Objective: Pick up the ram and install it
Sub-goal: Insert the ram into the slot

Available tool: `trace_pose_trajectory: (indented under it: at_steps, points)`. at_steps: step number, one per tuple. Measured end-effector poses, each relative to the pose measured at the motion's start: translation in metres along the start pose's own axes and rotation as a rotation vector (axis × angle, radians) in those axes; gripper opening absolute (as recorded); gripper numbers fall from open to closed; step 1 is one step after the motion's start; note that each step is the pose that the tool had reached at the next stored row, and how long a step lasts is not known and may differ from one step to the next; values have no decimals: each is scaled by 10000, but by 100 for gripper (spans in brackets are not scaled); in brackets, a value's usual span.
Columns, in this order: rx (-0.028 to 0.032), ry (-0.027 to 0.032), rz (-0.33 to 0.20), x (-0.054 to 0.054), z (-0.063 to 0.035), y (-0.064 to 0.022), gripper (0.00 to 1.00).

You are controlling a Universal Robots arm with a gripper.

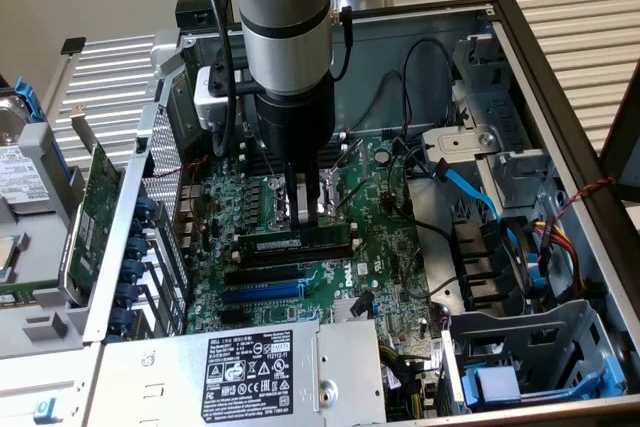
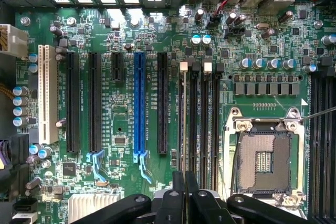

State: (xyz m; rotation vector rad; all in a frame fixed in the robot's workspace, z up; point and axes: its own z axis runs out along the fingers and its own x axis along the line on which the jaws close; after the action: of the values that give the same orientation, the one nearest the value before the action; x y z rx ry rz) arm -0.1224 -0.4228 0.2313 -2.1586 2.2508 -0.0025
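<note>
Exterior view: grey metal power-supply box (image 1: 150, 377) nearest. At its 12 o'clock, long thin green ram stick (image 1: 295, 245) stands edge-down on green motherboard (image 1: 395, 262), black gripper (image 1: 303, 219) pinched onto its top edge. Insertion step; seating likely needs a straight, even push.

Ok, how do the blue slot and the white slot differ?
The blue slot sits between black slots; the white slot lies outside them, with a black slot on one side only. The blue slot ends in a light-blue latch; the white slot has no such latch. Both are long, narrow, empty and parallel.
</note>
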Motion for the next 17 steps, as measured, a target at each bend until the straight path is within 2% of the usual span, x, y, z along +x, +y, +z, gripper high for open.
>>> trace_pose_trajectory:
  at_steps: [5,13,15,17]
  points:
    - [1,43,-10,-4,0,0,13]
    - [9,55,-50,-16,1,0,13]
    - [53,57,-55,-13,5,7,13]
    - [59,56,-55,-13,7,9,13]
